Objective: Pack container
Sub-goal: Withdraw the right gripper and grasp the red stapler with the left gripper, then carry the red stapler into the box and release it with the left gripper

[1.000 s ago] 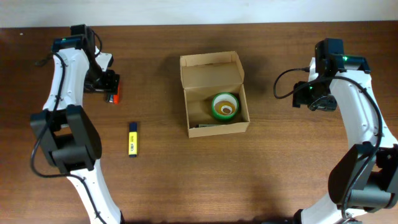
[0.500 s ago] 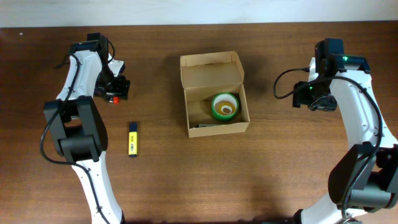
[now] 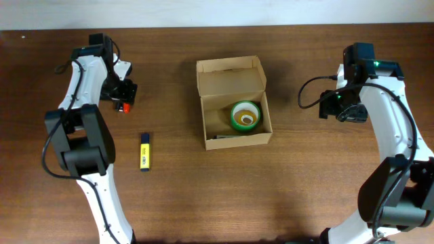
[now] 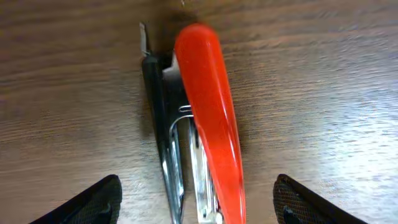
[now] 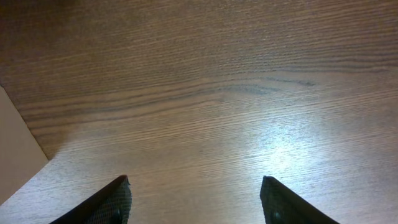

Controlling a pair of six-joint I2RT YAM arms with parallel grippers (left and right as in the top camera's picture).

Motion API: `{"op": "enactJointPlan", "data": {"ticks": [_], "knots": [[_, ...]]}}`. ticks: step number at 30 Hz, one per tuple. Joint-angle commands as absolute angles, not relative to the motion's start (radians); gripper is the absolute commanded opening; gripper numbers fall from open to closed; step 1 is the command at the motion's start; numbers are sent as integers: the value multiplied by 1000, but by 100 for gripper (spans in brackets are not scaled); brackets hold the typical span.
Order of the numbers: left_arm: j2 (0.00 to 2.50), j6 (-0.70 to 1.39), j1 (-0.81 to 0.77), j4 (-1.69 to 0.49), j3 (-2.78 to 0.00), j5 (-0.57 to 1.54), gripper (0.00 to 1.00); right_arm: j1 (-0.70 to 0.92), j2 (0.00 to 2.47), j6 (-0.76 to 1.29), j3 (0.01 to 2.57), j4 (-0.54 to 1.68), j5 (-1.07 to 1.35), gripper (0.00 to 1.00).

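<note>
The tan cardboard container [image 3: 234,139] stands open at the table's middle, flap lid [image 3: 229,76] up at the back. A green tape roll [image 3: 245,115] lies inside. A red and black stapler [image 3: 124,106] lies at the far left; it shows in the left wrist view [image 4: 202,118]. My left gripper [image 4: 198,202] is open, its fingers on either side of the stapler without closing on it; in the overhead view it sits at the stapler [image 3: 122,95]. My right gripper [image 5: 196,199] is open and empty over bare wood, right of the container [image 3: 333,105].
A yellow and black highlighter [image 3: 144,150] lies on the table below the stapler, left of the container. A corner of the container [image 5: 15,155] shows at the left edge of the right wrist view.
My left arm has shifted around the stapler, first toward the right and then back slightly left. The stapler stays on the table. The right arm has not moved.
</note>
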State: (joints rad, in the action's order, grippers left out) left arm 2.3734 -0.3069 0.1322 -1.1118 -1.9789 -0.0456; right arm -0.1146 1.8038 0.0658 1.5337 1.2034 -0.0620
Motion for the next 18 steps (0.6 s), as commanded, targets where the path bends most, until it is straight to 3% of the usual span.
{"op": "enactJointPlan", "data": {"ticks": [1,4,6,8,10,13,18], "knots": [[2450,-300,141,-1132,-1988,-41,76,-119,1786,57,1528,1213,-56,67],[2453,-277,141,-1121,-1991,-41,75,-119,1786,57,1528,1216,-56,67],[2453,-274,141,-1118,-1993,-41,70,-119,1786,57,1528,1216,-56,67],[2453,-274,141,-1122,-1993,-41,56,-119,1786,56,1528,1216,-56,67],[2453,-253,141,-1122,-1993,-41,27,-119,1786,57,1528,1216,-56,67],[2453,-243,141,-1136,-1995,-41,4,-119,1786,57,1528,1215,-56,67],[2453,-244,138,-1189,-2055,-41,2,-119,1786,57,1528,1213,-56,67]]}}
